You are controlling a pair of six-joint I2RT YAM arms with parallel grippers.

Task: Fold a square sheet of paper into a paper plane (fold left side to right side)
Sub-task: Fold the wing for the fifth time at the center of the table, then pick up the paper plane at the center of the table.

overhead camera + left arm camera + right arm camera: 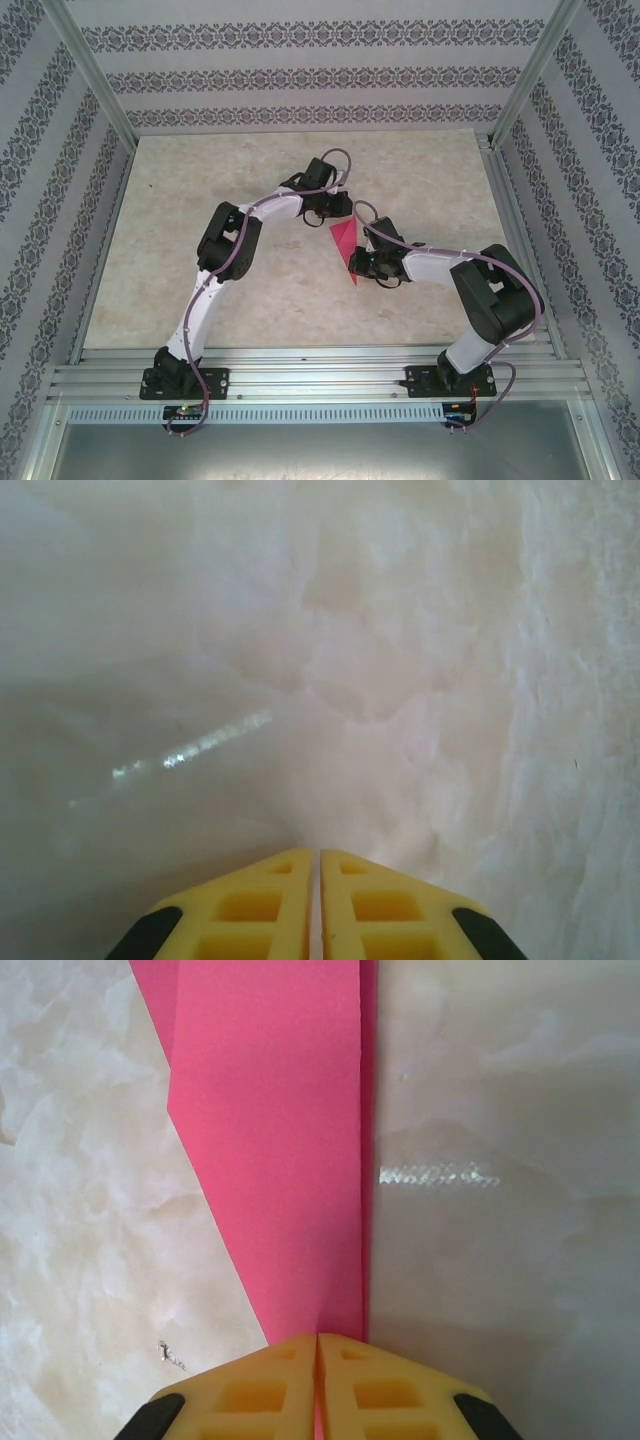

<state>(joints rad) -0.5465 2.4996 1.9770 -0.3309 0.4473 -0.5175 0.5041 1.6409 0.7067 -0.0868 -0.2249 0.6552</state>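
The square sheet of paper is folded into a narrow, bright pink paper plane (343,243) that lies on the table's middle, with its sharp point toward the near edge. In the right wrist view the paper plane (290,1160) runs away from me with a long straight crease on its right. My right gripper (318,1338) is shut on its near end, and pink shows in the slit between the yellow fingers. From above, the right gripper (358,265) sits at the plane's right side. My left gripper (335,212) is just beyond the plane's far end. The left gripper (316,852) is nearly shut, empty, over bare table.
The marbled beige tabletop (200,200) is walled by patterned panels and metal posts. Aluminium rails (320,375) run along the near edge by the arm bases. A shiny strip glints on the table (440,1174) to the right of the paper.
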